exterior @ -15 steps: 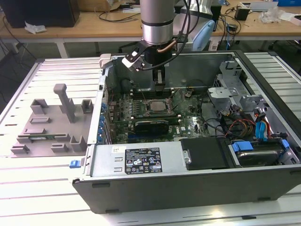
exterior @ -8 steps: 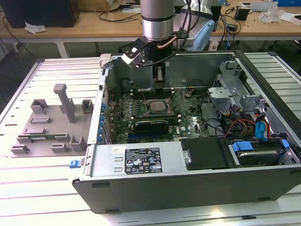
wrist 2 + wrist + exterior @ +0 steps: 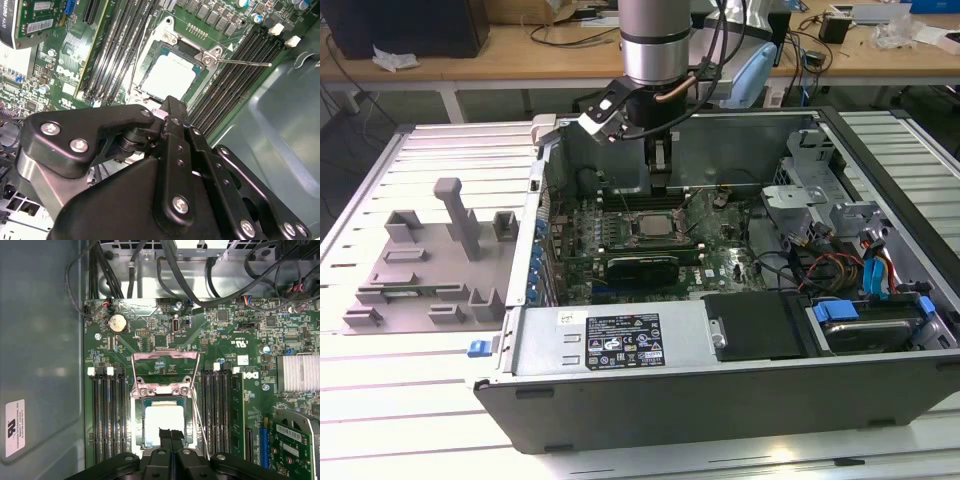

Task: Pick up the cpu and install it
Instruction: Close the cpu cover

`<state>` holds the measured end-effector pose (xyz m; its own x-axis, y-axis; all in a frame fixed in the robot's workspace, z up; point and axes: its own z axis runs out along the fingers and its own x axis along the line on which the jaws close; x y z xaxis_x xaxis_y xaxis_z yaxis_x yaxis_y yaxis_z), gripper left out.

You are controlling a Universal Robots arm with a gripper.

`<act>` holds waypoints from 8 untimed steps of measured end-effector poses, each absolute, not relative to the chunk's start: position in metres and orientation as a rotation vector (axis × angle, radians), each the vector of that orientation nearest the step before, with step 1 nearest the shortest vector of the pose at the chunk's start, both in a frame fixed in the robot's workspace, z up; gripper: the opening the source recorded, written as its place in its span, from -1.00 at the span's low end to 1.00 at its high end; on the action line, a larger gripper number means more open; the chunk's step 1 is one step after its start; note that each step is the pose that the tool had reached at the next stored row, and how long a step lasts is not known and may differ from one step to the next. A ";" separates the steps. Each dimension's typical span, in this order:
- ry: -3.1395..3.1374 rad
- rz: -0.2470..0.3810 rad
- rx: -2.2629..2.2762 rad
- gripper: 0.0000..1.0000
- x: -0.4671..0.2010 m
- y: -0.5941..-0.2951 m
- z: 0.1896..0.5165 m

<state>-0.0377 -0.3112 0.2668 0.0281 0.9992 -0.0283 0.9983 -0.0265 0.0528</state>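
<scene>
We see one cpu (image 3: 161, 417), a bright silver square with a darker rim, lying in the motherboard socket (image 3: 139, 427). The two fingers (image 3: 165, 436) are pressed together, holding nothing, just over its edge.

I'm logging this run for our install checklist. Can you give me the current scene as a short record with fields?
setting: open computer case, motherboard inside
cpu: the cpu lies in the motherboard's socket
load plate: socket load plate flipped open
gripper: the gripper is shut, over the cpu's edge; contact cannot be told
beside the case: grey fixture blocks, on the exterior view's left
</scene>
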 end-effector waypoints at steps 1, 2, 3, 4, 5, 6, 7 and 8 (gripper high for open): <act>2.151 0.026 2.210 -0.79 -0.038 -0.311 0.268; 2.151 0.026 2.210 -0.79 -0.038 -0.311 0.272; 2.151 0.026 2.210 -0.79 -0.038 -0.311 0.276; 2.151 0.026 2.210 -0.79 -0.038 -0.311 0.279; 2.151 0.026 2.210 -0.79 -0.038 -0.311 0.281; 2.151 0.026 2.210 -0.79 -0.038 -0.311 0.283; 2.151 0.026 2.210 -0.79 -0.038 -0.311 0.285; 2.151 0.026 2.210 -0.79 -0.038 -0.311 0.287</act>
<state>-0.0376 -0.3112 0.2873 0.0281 0.9992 -0.0280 0.9982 -0.0266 0.0530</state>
